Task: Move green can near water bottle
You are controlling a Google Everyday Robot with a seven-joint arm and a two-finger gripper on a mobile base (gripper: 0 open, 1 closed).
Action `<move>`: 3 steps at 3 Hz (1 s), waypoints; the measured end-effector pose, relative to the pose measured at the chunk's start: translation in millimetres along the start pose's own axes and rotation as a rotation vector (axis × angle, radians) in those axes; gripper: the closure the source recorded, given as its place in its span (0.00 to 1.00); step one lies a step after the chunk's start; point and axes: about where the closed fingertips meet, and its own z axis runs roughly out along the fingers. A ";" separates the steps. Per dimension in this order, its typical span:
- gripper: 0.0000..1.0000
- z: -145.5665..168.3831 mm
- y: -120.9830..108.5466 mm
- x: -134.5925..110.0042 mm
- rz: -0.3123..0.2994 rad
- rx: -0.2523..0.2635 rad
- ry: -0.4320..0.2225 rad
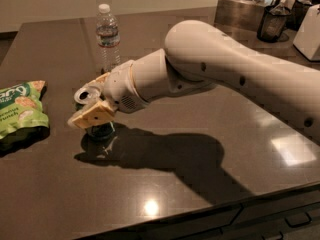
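The green can stands on the dark table at the left, its silver top tipped slightly to the left. My gripper reaches in from the right and is closing around the can, one finger in front of its middle and one behind it. The can's base still rests on the table. The water bottle, clear with a white cap, stands upright behind the can, a short way farther back on the table.
A flat light-green snack bag lies at the left edge, close to the can. A dark cup, a white appliance and a metal box stand at the back right. My arm spans the table's middle.
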 end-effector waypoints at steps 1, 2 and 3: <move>0.65 -16.0 -10.0 -5.3 0.029 0.033 -0.010; 0.88 -39.6 -31.7 -9.6 0.053 0.100 -0.002; 1.00 -56.5 -58.3 -9.4 0.081 0.163 -0.011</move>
